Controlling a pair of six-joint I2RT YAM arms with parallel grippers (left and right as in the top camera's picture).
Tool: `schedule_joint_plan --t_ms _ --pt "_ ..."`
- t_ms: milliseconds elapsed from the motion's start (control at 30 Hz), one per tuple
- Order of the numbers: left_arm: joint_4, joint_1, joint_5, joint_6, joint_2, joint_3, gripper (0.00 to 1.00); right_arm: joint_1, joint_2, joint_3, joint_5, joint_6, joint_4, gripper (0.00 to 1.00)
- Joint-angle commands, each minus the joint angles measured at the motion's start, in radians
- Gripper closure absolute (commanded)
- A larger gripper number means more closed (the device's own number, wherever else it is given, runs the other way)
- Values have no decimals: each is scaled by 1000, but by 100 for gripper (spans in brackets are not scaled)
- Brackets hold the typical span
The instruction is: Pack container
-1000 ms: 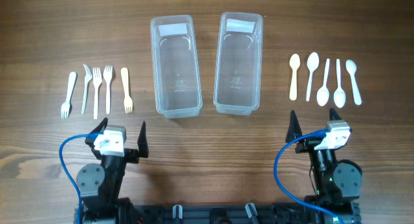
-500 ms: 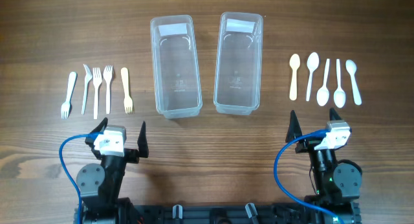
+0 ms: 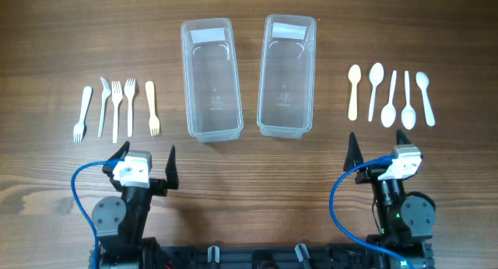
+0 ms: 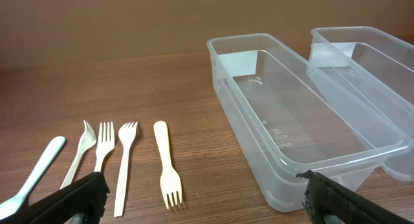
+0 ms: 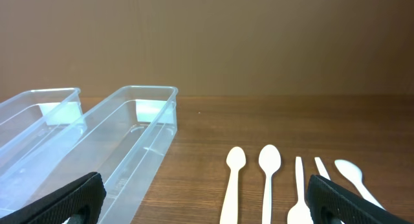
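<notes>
Overhead: wooden table (image 3: 47,36), grain running left-right, everything laid out in one band across the far half.

Two clear containers sit mid-table, long sides pointing away from the arms. The left container (image 3: 211,78) is turned a touch. The right container (image 3: 286,75) is turned a touch and sits slightly farther back. They are just beside each other with a thin gap (in the left wrist view they overlap, so go by the overhead). Wood shows through both bottoms, and each has a pale patch at its far end.

Both arms are parked at the near edge, a blue cable looping off each. The left gripper (image 3: 148,150) has its jaws spread wide over bare wood, near side of the forks and the left container. The right gripper (image 3: 377,141) has its jaws just as wide, with one black finger tip right by the near ends of the spoons. It is not touching them.

Five forks (image 3: 117,110) lie in a row left of the containers, apart from each other. The outer two have tines toward the arms, the middle three tines away. The rightmost is cream, the rest white.

Five spoons (image 3: 391,98) lie in a row right of the containers. The third and fourth have bowls toward the arms, the others bowls away. The leftmost is cream.
</notes>
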Motion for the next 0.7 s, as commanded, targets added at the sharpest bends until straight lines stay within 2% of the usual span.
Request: schedule_joint_plan --t_ms 0,667 --pt "3 -5 19 23 -11 -13 0 -5 -5 -12 -15 -10 5 0" --pt "3 -5 19 23 -11 -13 0 -5 -5 -12 -39 -7 5 0"
